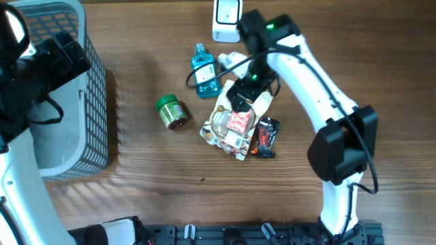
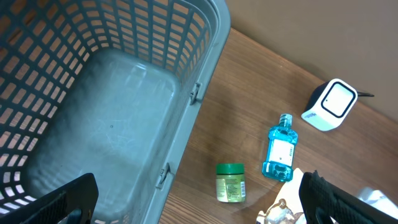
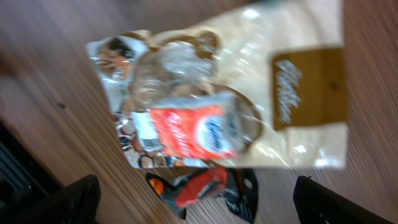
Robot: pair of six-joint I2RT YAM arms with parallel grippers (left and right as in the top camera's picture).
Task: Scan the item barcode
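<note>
Two pincers, both spread and empty: the right pincer (image 1: 240,96) hovers over the snack bag (image 1: 231,128) lying mid-counter, the left pincer (image 2: 199,205) above the basket (image 2: 205,74). Grasping, then presenting to the scanner (image 1: 226,17), apparently remain.

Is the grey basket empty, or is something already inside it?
Empty, as far as shown: the left wrist view looks into the basket and shows only its bare floor and slatted walls.
</note>
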